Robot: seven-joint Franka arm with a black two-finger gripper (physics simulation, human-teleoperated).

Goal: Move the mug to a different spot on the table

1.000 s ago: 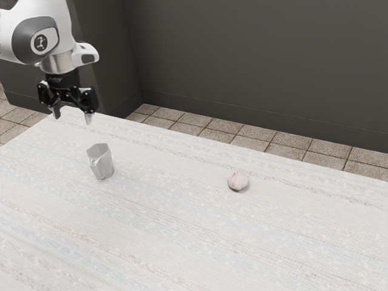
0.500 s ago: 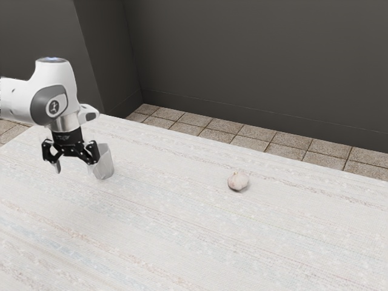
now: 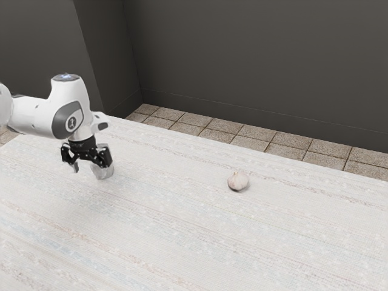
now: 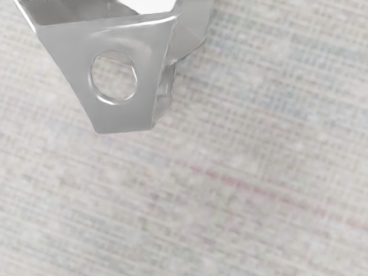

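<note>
The black gripper (image 3: pixel 88 165) hangs low over the table (image 3: pixel 200 236), fingers spread. The silvery faceted mug (image 3: pixel 106 172) stands on the table just under the hand, against the finger on the exterior view's right, and is not clasped. Its handle, a flat tab with a round hole, faces the wrist camera. A small pale bulb (image 3: pixel 238 180) lies well apart from the gripper. The mark on the arm's (image 3: pixel 42 115) grey joint cap is too small to read.

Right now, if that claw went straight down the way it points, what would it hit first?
Most likely the mug, which stands right under the open claw, toward one finger. Depth is hard to judge, so the other finger might reach the table first.
</note>
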